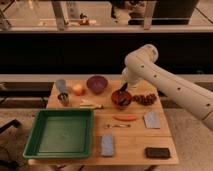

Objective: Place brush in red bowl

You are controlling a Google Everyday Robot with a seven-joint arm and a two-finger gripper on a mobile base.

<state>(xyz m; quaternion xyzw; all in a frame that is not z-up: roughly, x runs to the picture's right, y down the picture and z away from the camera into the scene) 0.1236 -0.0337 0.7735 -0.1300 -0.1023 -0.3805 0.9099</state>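
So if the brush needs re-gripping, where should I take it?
The brush stands tilted in the red bowl, handle poking up toward the gripper just above it. Probably take the upper handle, coming straight down from above: the bowl's rim blocks any side approach and hides the lower end.

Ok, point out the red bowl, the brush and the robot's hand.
red bowl (127, 103), camera view, front rim.
brush (120, 97), camera view, dark part inside the bowl.
hand (122, 89), camera view, tip above the bowl.
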